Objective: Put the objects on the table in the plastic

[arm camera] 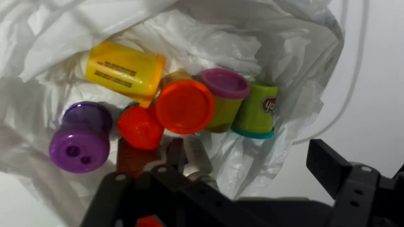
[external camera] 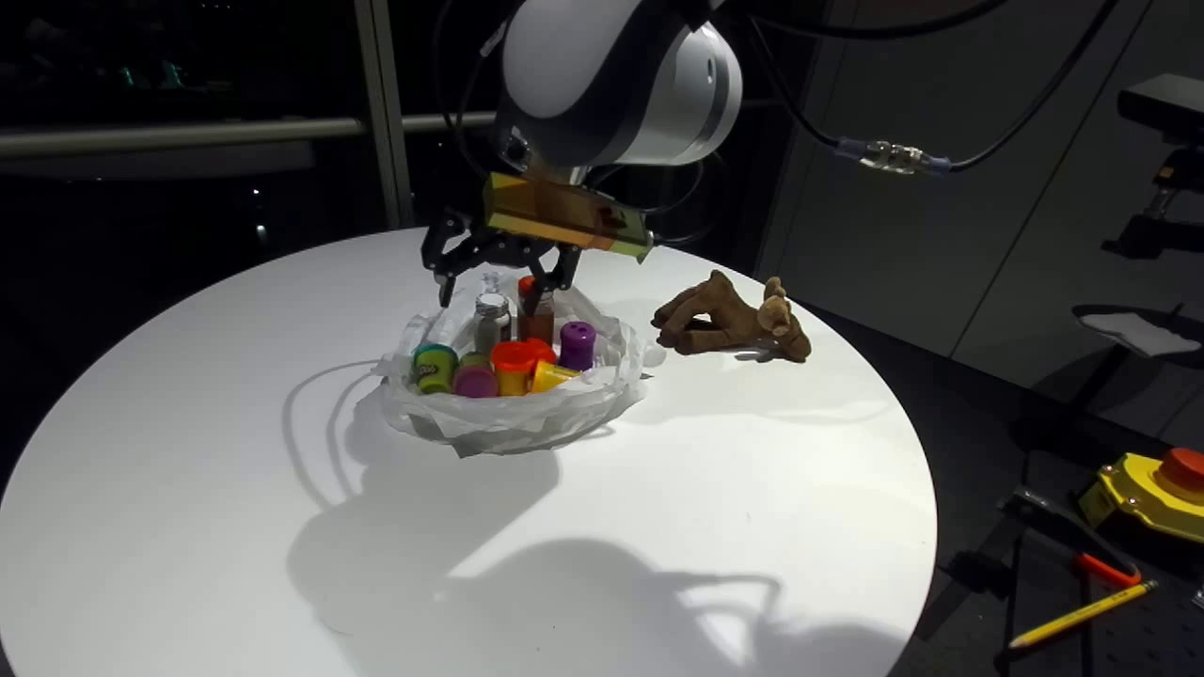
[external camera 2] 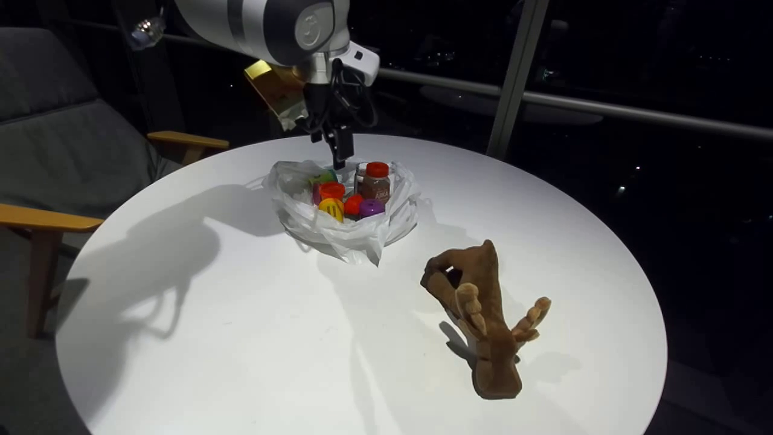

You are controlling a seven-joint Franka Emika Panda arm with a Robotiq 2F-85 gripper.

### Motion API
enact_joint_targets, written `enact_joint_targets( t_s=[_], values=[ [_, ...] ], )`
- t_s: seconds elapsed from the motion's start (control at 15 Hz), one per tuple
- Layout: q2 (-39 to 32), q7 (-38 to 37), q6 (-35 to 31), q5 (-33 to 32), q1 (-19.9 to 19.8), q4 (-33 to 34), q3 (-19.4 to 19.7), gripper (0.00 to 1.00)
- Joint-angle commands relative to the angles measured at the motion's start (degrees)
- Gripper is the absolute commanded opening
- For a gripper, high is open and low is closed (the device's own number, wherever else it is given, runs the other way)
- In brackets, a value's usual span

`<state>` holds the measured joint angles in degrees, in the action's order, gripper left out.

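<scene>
A white plastic bag (external camera: 513, 423) lies open on the table; it also shows in an exterior view (external camera 2: 353, 235) and the wrist view (arm camera: 315, 25). It holds several tubs, including a yellow tub (arm camera: 121, 71) and a green tub (arm camera: 255, 108), a purple sharpener-like piece (arm camera: 80, 138), a red piece (arm camera: 140, 127), a brown jar with a red lid (external camera 2: 377, 183) and a pale-lidded jar (external camera: 492, 322). A brown plush animal (external camera 2: 486, 278) lies on the table outside the bag, also in an exterior view (external camera: 729, 317). My gripper (external camera: 489, 296) is open and empty above the bag, over its jars (arm camera: 249, 157).
The round white table (external camera: 705, 527) has its edge on all sides. A chair with wooden arms (external camera 2: 187, 140) stands beside it. A side stand holds a yellow box with a red button (external camera: 1157, 489) and a pencil (external camera: 1082, 616).
</scene>
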<state>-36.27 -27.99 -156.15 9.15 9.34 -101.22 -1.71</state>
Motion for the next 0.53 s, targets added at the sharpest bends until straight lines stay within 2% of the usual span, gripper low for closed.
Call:
enact_joint_targets(
  t_s=[0.0, 0.27, 0.47],
  values=[
    [8.87, -0.39, 1.17, 0.82, -0.83, -8.82, 3.67, 0.99],
    [14.17, -5.94, 4.33, -1.05, -1.55, -15.27, 11.47, 1.0],
    [16.11, -9.24, 6.25, 0.57, -4.44, -17.69, 13.82, 1.0]
  ],
)
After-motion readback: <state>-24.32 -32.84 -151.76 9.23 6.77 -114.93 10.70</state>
